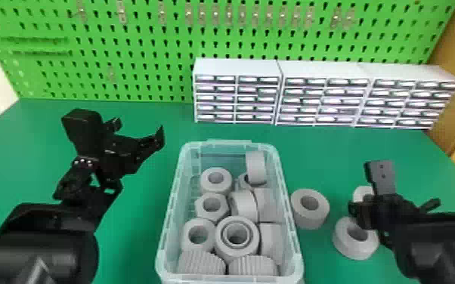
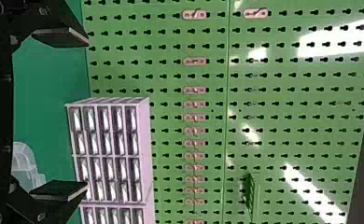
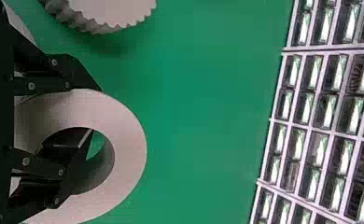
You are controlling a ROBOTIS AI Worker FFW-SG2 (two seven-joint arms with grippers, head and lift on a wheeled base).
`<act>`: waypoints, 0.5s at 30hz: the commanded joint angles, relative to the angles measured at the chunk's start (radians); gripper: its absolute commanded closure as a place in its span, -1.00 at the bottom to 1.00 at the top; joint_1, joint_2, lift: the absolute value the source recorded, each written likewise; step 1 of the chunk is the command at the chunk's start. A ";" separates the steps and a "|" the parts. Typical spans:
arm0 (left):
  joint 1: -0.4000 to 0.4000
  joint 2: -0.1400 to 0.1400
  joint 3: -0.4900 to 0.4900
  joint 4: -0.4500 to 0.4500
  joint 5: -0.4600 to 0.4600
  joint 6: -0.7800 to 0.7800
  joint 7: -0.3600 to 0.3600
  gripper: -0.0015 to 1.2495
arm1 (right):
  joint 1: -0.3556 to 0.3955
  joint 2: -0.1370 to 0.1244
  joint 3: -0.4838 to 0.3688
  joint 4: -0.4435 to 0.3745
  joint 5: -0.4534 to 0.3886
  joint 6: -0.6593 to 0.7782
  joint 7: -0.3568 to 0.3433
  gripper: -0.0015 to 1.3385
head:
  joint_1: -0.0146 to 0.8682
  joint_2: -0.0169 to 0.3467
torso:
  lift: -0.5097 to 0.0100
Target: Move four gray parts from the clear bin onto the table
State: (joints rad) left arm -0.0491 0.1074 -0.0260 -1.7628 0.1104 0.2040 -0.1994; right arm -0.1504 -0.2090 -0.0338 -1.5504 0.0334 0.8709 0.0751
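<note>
Apparently placing part three: right pincer (image 3: 96, 111) clamped on ring (image 3: 131, 149) wall. Next: settle on desk (image 3: 194, 116), release, lift clear. Left pincer (image 2: 87, 115) spread, empty.

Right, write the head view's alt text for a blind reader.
A clear bin of gray parts stands on a green table, with three more to its right, near the right end effector. The left end effector hovers left of the bin; white drawer cabinets stand behind, before a green pegboard.
</note>
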 commanded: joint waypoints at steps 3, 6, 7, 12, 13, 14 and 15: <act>0.000 0.000 -0.002 0.002 0.000 0.000 0.000 -0.69 | -0.005 0.005 0.002 0.035 -0.001 -0.018 0.000 0.81 | 0.59 -0.76 | 0.77; -0.002 0.000 -0.002 0.002 0.000 0.000 0.000 -0.69 | -0.005 0.005 0.003 0.039 0.000 -0.018 0.000 0.81 | 0.59 -0.76 | 0.77; -0.002 0.000 -0.002 0.003 0.000 0.000 0.000 -0.69 | -0.005 0.005 0.003 0.039 0.002 -0.018 0.000 0.81 | 0.59 -0.76 | 0.77; -0.002 0.000 -0.002 0.003 0.000 0.000 0.000 -0.69 | -0.003 0.007 -0.005 0.039 0.002 -0.020 0.000 0.74 | 0.59 -0.76 | 0.77; -0.002 0.000 -0.002 0.003 0.000 0.000 0.000 -0.69 | -0.003 0.007 -0.006 0.039 0.003 -0.021 0.000 0.72 | 0.59 -0.76 | 0.77; -0.002 0.000 -0.002 0.003 0.000 0.000 0.000 -0.69 | -0.003 0.007 -0.008 0.039 0.003 -0.021 0.000 0.70 | 0.59 -0.76 | 0.77; -0.002 0.000 -0.002 0.003 0.000 0.000 0.000 -0.69 | -0.003 0.007 -0.011 0.039 0.003 -0.023 0.000 0.67 | 0.59 -0.76 | 0.77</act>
State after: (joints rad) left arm -0.0506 0.1074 -0.0276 -1.7595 0.1104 0.2040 -0.1994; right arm -0.1545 -0.2032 -0.0366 -1.5110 0.0356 0.8514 0.0751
